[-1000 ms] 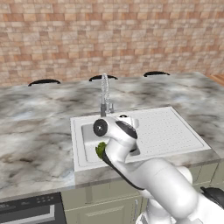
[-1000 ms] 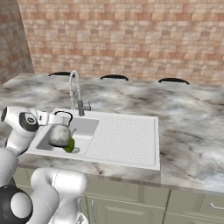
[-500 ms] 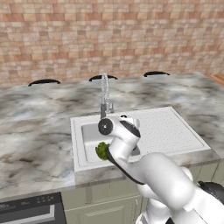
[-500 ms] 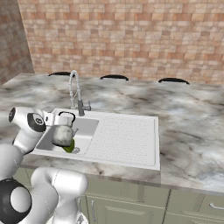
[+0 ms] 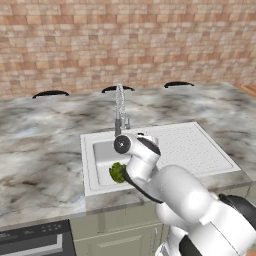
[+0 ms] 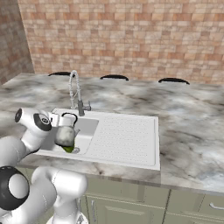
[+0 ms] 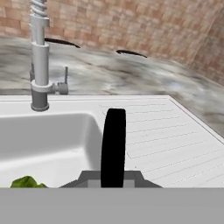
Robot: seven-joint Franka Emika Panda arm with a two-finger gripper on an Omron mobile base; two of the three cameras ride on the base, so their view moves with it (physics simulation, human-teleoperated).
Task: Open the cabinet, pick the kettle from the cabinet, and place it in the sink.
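One white rectangular sink [image 6: 127, 144], one tall chrome tap [image 6: 75, 92], one squat silver-grey kettle [image 6: 65, 134], one green leafy vegetable [image 5: 117, 172].

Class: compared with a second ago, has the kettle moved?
Yes. The kettle, held by the gripper, has sunk lower into the sink, judged against the tap.

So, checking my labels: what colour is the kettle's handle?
Black, over the silver-grey kettle body; clearest in the hand view.
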